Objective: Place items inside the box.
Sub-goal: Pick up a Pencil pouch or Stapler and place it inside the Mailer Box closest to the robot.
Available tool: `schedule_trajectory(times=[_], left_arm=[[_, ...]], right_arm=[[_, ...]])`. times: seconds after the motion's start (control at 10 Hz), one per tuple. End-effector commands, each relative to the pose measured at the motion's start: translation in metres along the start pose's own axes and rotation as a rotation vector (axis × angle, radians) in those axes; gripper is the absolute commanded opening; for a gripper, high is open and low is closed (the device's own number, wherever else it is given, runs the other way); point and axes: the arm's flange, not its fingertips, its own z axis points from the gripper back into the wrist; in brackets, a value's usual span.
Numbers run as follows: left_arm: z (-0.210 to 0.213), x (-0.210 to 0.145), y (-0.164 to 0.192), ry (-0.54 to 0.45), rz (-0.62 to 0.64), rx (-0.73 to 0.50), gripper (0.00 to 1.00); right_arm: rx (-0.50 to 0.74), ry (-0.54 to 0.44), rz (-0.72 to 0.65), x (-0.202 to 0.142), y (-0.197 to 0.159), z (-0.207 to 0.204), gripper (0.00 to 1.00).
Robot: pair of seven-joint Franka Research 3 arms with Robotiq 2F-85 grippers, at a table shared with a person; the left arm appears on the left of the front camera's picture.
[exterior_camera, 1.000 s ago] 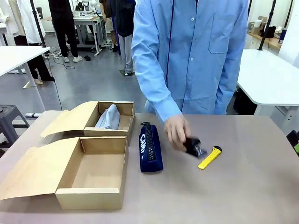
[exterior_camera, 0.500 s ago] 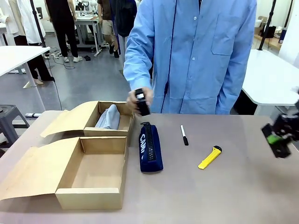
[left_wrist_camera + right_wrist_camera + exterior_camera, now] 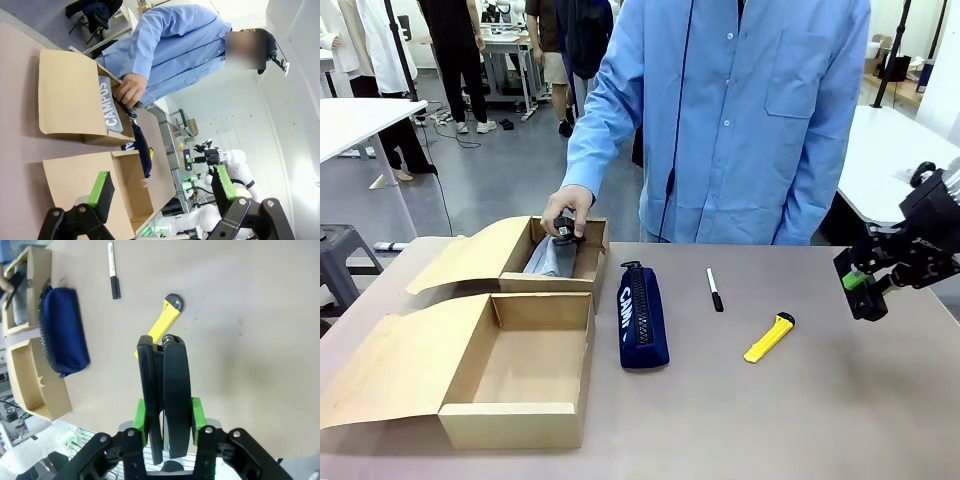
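Brown tabletop (image 3: 820, 410), shared with a person in a blue shirt; we take as our mark the navy zip pencil case with white lettering (image 3: 642, 315), lying flat mid-table. Left of the case we log an open near cardboard box (image 3: 520, 412) and an open far cardboard box (image 3: 592, 262), the latter holding a grey fabric pouch (image 3: 554, 256), over which the person's hand (image 3: 567, 208) is curled around a black stapler (image 3: 563, 232); right of the case lie a black-and-white marker (image 3: 714, 290) and, farther right, a yellow utility knife (image 3: 769, 338). Well right of the case we note the right gripper (image 3: 860, 287) above the table, fingers closed on a black object, while the left gripper (image 3: 162, 192) stands spread wide, holding nothing.
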Motion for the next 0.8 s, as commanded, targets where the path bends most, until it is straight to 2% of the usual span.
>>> schedule_trajectory(times=[0.0,0.2,0.4,0.5,0.6,0.7], left_arm=[[-0.001,0.001,-0.001,-0.014,-0.023,-0.022,1.00],[-0.001,0.001,-0.001,-0.014,-0.023,-0.022,1.00],[-0.001,0.001,-0.001,-0.014,-0.023,-0.022,1.00],[-0.001,0.001,-0.001,-0.014,-0.023,-0.022,1.00],[-0.001,0.001,-0.001,-0.014,-0.023,-0.022,1.00],[-0.001,0.001,-0.001,-0.014,-0.023,-0.022,1.00]], right_arm=[[0.093,-0.007,0.020,-0.013,0.038,-0.008,0.41],[0.169,0.065,0.174,-0.029,0.119,-0.035,0.41],[0.230,0.117,0.262,-0.046,0.183,-0.073,0.41],[0.258,0.083,0.282,-0.056,0.201,-0.089,0.41],[0.272,0.065,0.312,-0.054,0.196,-0.087,0.41],[0.210,0.118,0.267,-0.075,0.195,-0.069,0.41]])
